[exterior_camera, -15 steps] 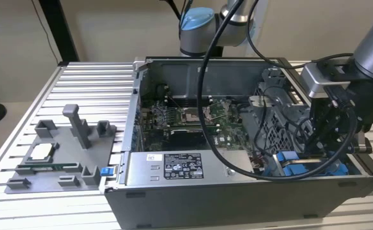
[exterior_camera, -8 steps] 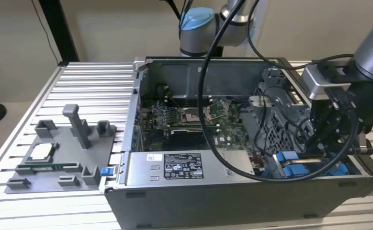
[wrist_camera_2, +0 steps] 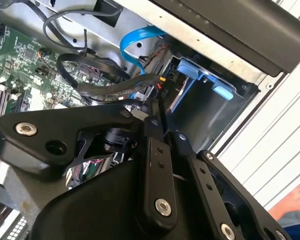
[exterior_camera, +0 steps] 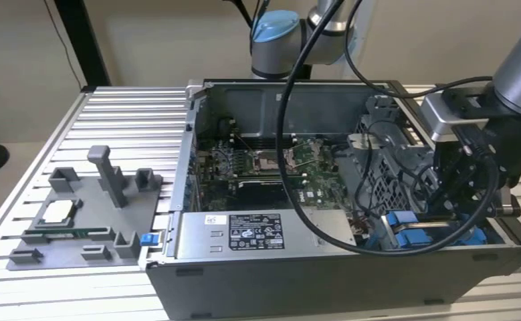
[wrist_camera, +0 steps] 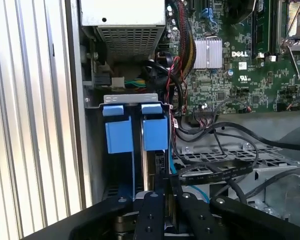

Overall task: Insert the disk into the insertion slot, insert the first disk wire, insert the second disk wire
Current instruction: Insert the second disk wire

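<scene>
Disk point(wrist_camera: 152, 172) sits down in the insertion slot point(wrist_camera: 135, 107), blue tabs up — so it looks pushed home. Gripper point(wrist_camera: 166, 186) hangs just above it, fingers pinched together on a dark wire point(wrist_camera_2: 157, 95), ready for plugging.

Open computer case point(exterior_camera: 332, 267) on a slatted metal table point(exterior_camera: 118, 120), green motherboard point(exterior_camera: 260, 167) exposed inside. Grey labelled power-supply box point(exterior_camera: 242, 234) along the near wall. Robot arm point(exterior_camera: 519, 73) reaches down into the case at the exterior view's right, above blue carrier tabs point(exterior_camera: 403, 221); black cable point(exterior_camera: 287, 134) loops across. Grey fixture tray point(exterior_camera: 81, 221) on the exterior view's left.
</scene>
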Robot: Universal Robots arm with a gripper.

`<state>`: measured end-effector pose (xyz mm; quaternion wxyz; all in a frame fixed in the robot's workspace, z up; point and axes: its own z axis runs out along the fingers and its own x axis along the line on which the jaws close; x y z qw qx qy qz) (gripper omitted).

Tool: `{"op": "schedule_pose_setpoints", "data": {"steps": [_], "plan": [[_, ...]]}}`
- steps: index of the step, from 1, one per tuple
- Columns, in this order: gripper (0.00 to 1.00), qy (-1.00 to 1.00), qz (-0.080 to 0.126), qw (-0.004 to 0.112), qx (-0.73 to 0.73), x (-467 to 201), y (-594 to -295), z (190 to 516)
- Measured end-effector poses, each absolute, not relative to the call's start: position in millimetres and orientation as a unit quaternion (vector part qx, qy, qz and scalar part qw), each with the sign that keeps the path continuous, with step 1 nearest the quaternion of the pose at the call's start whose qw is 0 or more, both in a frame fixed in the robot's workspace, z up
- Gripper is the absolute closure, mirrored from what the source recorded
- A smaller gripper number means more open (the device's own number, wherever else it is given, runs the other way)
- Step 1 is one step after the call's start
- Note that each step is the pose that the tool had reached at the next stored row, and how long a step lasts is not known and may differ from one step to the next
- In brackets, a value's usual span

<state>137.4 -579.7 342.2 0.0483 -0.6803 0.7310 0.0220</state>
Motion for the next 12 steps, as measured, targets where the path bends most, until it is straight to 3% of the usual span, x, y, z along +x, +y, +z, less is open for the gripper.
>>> {"op": "schedule_pose_setpoints", "data": {"steps": [12], "plan": [[1.0, 0.731, 0.02, 0.049, -0.68, 137.2, -579.7, 334.8]]}}
